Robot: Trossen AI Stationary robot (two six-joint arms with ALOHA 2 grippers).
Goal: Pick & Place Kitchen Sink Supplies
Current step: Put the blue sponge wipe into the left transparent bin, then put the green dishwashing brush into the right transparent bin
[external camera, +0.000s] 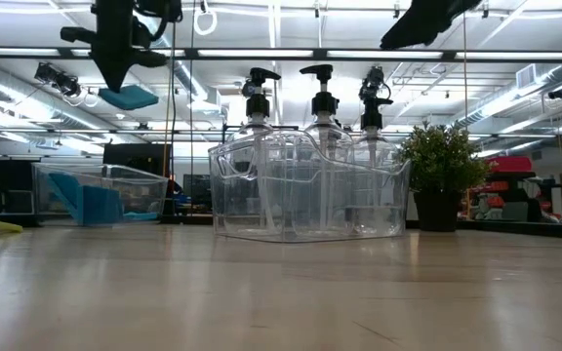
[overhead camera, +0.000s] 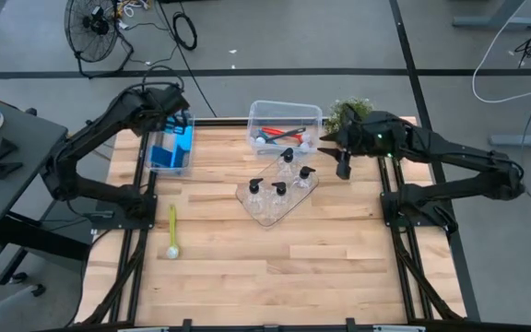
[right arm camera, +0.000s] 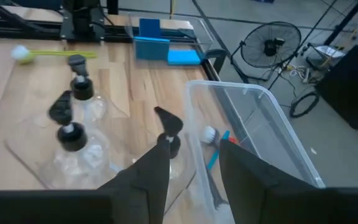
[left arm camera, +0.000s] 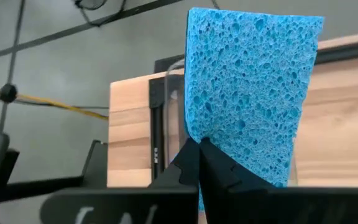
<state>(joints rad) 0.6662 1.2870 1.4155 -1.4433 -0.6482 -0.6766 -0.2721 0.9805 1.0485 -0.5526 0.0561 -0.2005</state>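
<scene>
Sponge (left arm camera: 247, 93), light-blue, hung clamped upright in left gripper (left arm camera: 199, 163) directly above the sponge bin (overhead camera: 170, 148) at the table's far-left; right gripper (right arm camera: 194, 163) hovered part-open, empty, beside the brush bin (right arm camera: 272, 134).

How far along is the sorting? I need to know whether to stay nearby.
Partly done. Sponges already stand in the left bin, brushes lie in the middle bin, and pump bottles sit on the clear tray. In hand: the left gripper is shut on a blue sponge above the left bin. Left: the yellow-green brush on the table. The right gripper hangs open near the bottles.
</scene>
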